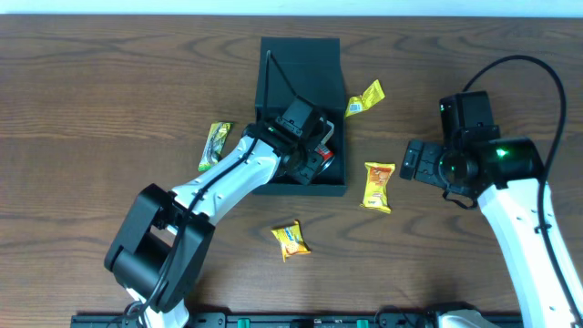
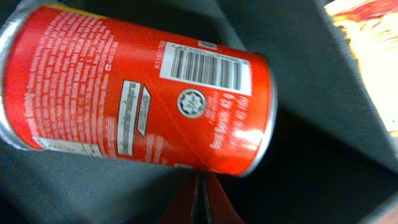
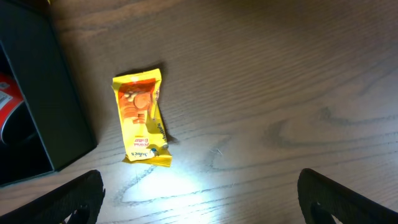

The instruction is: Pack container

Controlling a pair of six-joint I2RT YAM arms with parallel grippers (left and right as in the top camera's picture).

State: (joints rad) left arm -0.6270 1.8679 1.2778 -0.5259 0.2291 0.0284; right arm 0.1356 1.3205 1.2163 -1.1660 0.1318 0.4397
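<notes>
A: The container (image 1: 301, 64), where is it sitting?
B: Mid-table, lid open; the left gripper (image 2: 199, 190) is hanging clenched and empty inside, beside the red can (image 2: 137, 93).
A: And the right gripper (image 1: 412, 162)?
B: It is gaping wide near a yellow packet (image 3: 142, 118).

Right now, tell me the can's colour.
The can is red with white print and barcode; left wrist view shows it best.

Left arm (image 1: 232, 173) and red can (image 2: 137, 93) crowd the container (image 1: 305, 189); bare table (image 3: 280, 93) rings the packet (image 3: 142, 118).
</notes>
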